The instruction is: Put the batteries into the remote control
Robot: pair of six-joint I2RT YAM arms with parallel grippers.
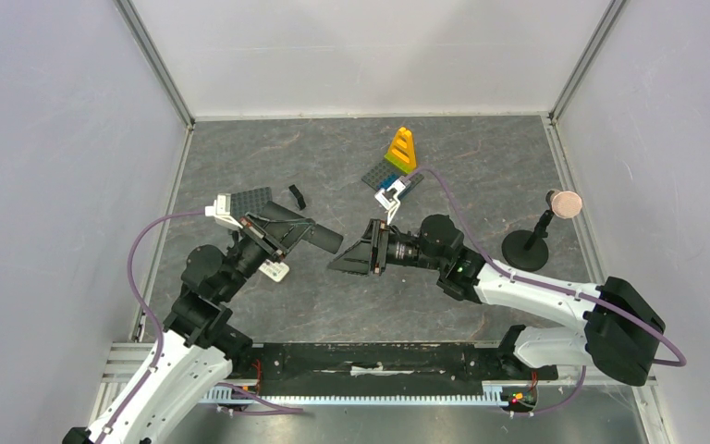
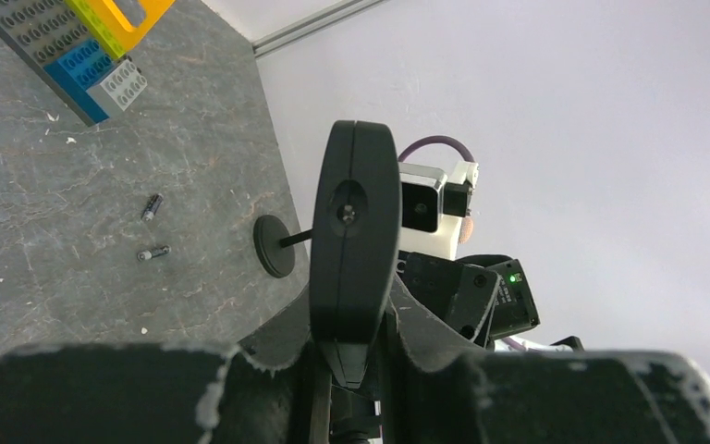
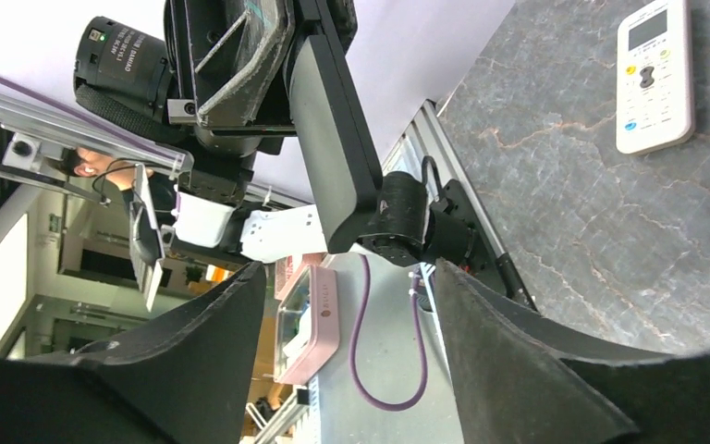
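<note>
My left gripper (image 1: pixel 294 231) is shut on the remote control (image 1: pixel 319 236), a slim dark grey bar held above the table with its free end pointing right. In the left wrist view the remote (image 2: pixel 353 240) stands end-on between the jaws of that gripper (image 2: pixel 351 347). My right gripper (image 1: pixel 336 263) is open and empty, facing the remote's free end from the right. In the right wrist view the remote (image 3: pixel 331 139) hangs just beyond that open gripper (image 3: pixel 347 287). Two small dark batteries (image 2: pixel 152 206) (image 2: pixel 153 252) lie on the table left of the stand's base; they do not show in the top view.
A white remote with buttons (image 1: pixel 275 271) (image 3: pixel 654 74) lies under the left arm. A grey studded plate (image 1: pixel 250 199) and a small black brick piece (image 1: pixel 296 196) lie behind. A coloured brick pile (image 1: pixel 397 157) stands at the back. A black stand with a disc (image 1: pixel 532 242) is right.
</note>
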